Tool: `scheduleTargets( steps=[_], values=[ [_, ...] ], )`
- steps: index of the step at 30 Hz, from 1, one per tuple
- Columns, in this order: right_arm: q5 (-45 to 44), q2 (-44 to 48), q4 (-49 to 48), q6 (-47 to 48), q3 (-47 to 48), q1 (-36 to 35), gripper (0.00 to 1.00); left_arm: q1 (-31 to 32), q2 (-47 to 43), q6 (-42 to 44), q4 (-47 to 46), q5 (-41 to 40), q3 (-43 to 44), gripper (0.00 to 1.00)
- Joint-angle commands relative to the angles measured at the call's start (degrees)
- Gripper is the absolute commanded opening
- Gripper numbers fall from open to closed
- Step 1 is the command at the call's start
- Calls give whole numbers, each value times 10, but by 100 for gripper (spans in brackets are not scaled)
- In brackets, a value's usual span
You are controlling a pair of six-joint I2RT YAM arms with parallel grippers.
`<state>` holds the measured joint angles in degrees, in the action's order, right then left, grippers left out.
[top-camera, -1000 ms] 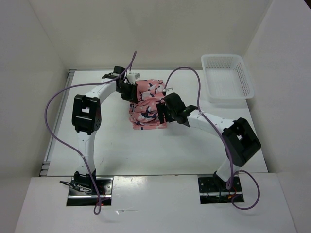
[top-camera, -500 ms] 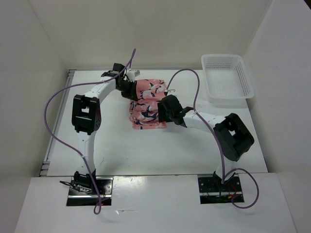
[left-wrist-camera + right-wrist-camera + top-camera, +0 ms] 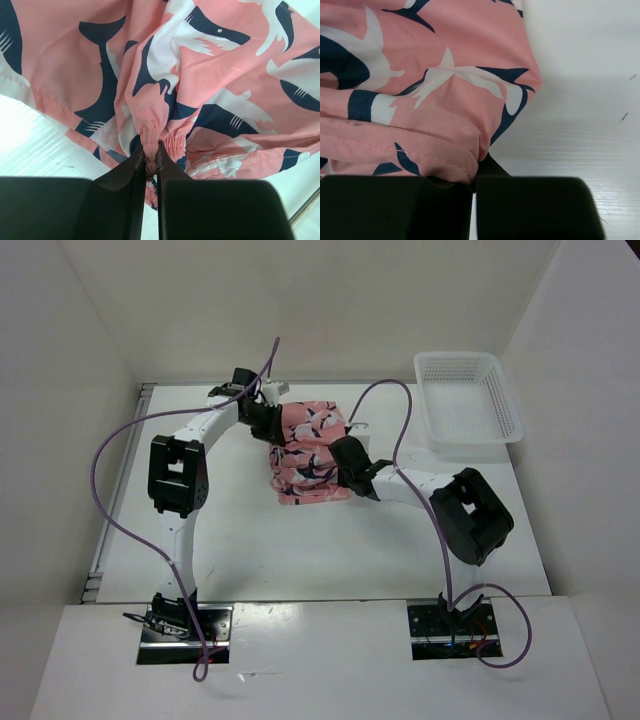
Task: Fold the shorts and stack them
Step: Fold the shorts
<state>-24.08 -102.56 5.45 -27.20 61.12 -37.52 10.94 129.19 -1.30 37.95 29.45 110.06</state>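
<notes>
Seen from above, your two arms reached in over the white table (image 3: 240, 540) and met at the shorts (image 3: 308, 455). The shorts were a bunched salmon-pink heap printed with navy and white sharks, and they lay near the middle of the table, a little toward the far wall. Your left gripper (image 3: 268, 418) sat at the heap's far left corner, and your right gripper (image 3: 340, 462) pressed against its right edge, so the cloth lay between the two. In the left wrist view, the jaws were pinched together on a gathered, elastic-looking ridge of the fabric. The rest of the shorts fanned out rumpled ahead of the jaws and to both sides, with bare table showing at the lower left. In the right wrist view, the jaws were closed nearly flat on a folded, stitched hem. The fabric spread up and to the left from that pinch in layers, while bare table filled the right side. A white mesh basket (image 3: 468, 400) stood at the far right corner of the table, well apart from the shorts and from both grippers.
</notes>
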Motion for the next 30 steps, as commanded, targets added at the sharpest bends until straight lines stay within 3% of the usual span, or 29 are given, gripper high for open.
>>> scheduleTargets(
  steps=[1, 8, 13, 21, 23, 27, 30],
  values=[
    [-70, 3, -34, 9, 17, -5, 0, -11, -16, 13, 0, 7, 32, 7],
    [-26, 60, -22, 93, -29, -5, 0, -23, -16, 13, 6, -54, 117, 4],
    [5, 68, -34, 164, -41, -5, 0, -23, 35, 13, 19, -75, 187, 4],
    [78, 90, -51, 284, -59, -10, 34, -13, 79, 13, 32, -99, 167, 8],
    [94, 107, -51, 320, -59, -17, 50, -13, 79, 13, 27, -110, 149, 8],
    [161, 181, -31, 405, -66, -17, 64, -13, 60, 13, 20, -122, 119, 10],
    [258, 292, -12, 476, -73, -17, 66, -13, 54, 13, 20, -122, 107, 11]
  ],
)
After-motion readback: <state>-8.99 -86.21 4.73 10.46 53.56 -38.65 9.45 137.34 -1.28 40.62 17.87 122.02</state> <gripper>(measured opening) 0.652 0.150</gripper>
